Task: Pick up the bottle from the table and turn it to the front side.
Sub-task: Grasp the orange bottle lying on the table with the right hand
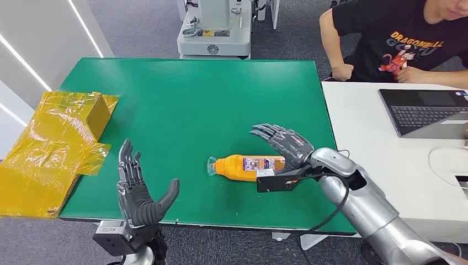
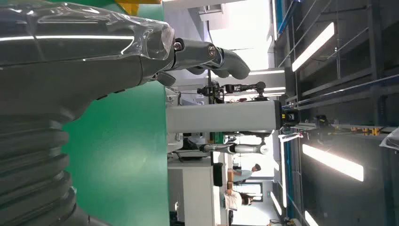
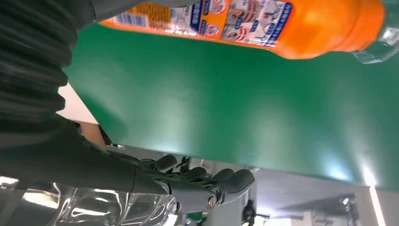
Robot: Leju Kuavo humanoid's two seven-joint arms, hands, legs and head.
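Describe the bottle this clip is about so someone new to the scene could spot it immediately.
Find the green table in the head view. Toward its near edge, right of centre, an orange plastic bottle lies on its side, clear cap pointing left, beside the robot's open right hand. Its printed label and bright orange colour separate it from the yellow plastic-wrapped boxes at the table's left end.

Yellow plastic-wrapped boxes [image 1: 55, 146] lay at my table's left edge. A person [image 1: 397, 41] sat beyond a white desk [image 1: 381, 160] holding a laptop [image 1: 425, 113].
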